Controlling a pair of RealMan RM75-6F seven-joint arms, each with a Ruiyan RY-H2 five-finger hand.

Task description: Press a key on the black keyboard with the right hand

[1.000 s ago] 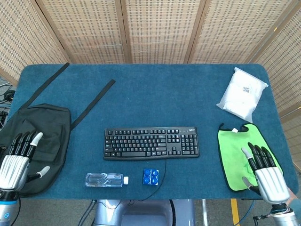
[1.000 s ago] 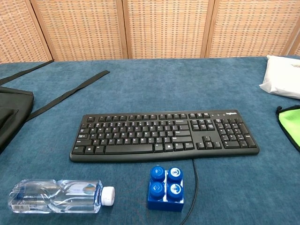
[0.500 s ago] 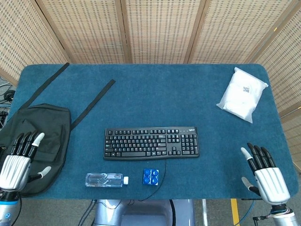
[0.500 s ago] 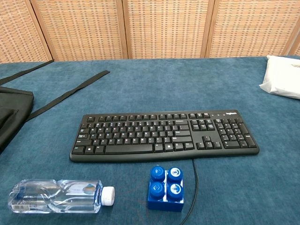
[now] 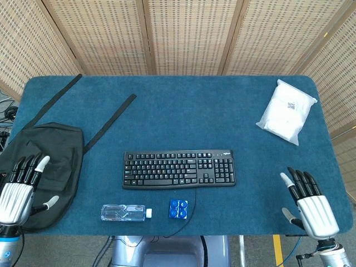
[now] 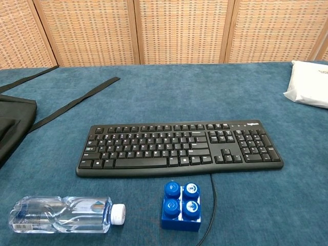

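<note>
The black keyboard (image 5: 178,168) (image 6: 179,147) lies flat in the middle of the blue table, its cable running off the front edge. My right hand (image 5: 309,204) hovers at the table's front right corner, well to the right of the keyboard, fingers spread and holding nothing. My left hand (image 5: 20,186) is at the front left edge over a black bag, fingers apart and empty. Neither hand shows in the chest view.
A black bag (image 5: 50,161) with long straps lies at the left. A water bottle (image 5: 125,212) (image 6: 64,214) and a blue block (image 5: 178,208) (image 6: 181,205) lie in front of the keyboard. A white packet (image 5: 286,111) (image 6: 309,84) rests at the back right.
The green cloth at the front right is gone from the table. My right hand has shifted slightly left and forward; the left hand barely moved.
</note>
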